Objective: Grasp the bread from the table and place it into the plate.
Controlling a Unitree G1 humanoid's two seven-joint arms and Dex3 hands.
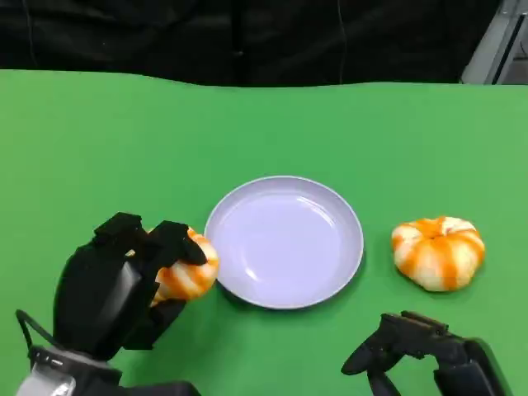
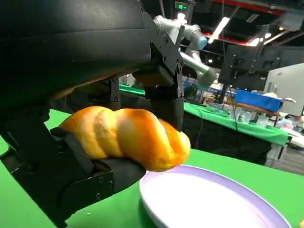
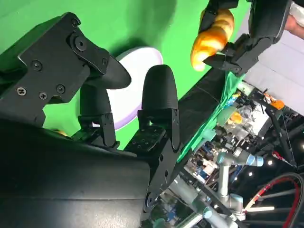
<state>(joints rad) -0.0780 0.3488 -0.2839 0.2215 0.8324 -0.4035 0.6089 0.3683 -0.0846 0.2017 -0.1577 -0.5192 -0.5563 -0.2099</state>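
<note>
Gripped the bread (image 1: pixel 186 270) in the left hand (image 1: pixel 124 276), just beside the plate (image 1: pixel 285 242); right hand (image 1: pixel 412 342) empty, fingers apart.

bread (image 1: pixel 188 270): near half covered by the left hand (image 1: pixel 124 280) in the head view
plate (image 2: pixel 213 199): cut off by the left wrist picture's lower edge
right hand (image 1: pixel 421 351): cut by the head picture's bottom edge
background clutter: fairly sharp
</note>
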